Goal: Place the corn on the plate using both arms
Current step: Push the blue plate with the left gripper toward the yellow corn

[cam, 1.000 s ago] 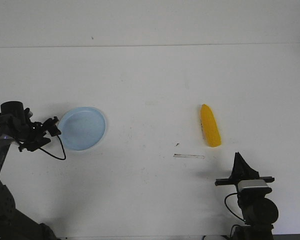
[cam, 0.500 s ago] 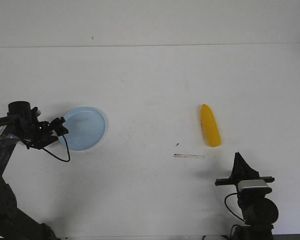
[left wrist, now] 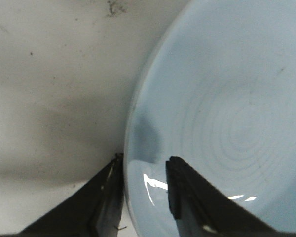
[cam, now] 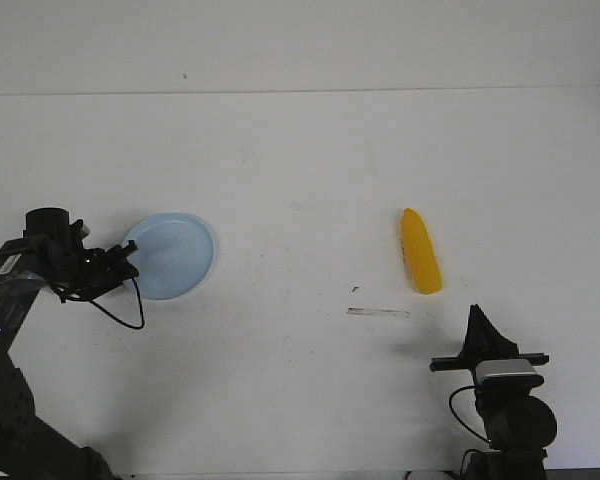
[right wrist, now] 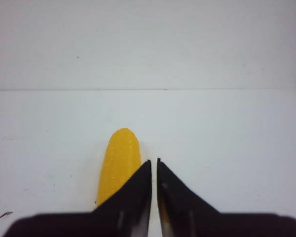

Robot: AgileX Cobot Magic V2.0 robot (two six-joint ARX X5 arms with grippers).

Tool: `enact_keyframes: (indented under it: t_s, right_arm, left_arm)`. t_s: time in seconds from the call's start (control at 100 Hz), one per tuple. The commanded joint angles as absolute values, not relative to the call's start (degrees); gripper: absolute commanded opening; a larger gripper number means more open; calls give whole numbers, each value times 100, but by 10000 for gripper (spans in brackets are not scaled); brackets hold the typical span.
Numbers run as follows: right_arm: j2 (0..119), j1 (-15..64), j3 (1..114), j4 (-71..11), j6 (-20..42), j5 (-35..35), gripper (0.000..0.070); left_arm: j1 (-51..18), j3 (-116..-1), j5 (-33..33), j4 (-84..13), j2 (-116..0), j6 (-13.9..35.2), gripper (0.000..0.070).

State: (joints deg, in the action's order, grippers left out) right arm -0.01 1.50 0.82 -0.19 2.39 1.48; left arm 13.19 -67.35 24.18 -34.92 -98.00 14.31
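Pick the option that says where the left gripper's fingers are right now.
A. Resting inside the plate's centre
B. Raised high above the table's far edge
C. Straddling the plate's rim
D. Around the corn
C: in the left wrist view the left gripper has one finger outside the plate and one over its inner edge, with the rim between them.

Both arms are black. The left arm (cam: 20, 300) carries a round black cap at its wrist and a thin black cable looping off at 5 o'clock — its fingers (left wrist: 185, 192) are matte, tapered wedges. The right arm (cam: 505, 400) bears a grey camera module — pointed black tips above.
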Motion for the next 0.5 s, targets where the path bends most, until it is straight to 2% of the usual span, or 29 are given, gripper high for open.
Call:
enact_keyframes:
  t_s: [0.0,0.07,0.2,0.49]
  right_arm:
    - [8,165,73,43,274,150,17]
    - [8,165,73,43,274,150,17]
    - [8,165,73,43,274,150,17]
    - [8,165,73,43,272,150,17]
  left_arm:
    - [1310,-6731,2432,-3463,-9926,1358,157]
    - [1310,-6731,2432,-3450,-9926,1358,144]
    - [1310,-6731,2432,-3457,-9926,1358,0]
    - [1225,-6731,2436,-3448,-9863,1404,0]
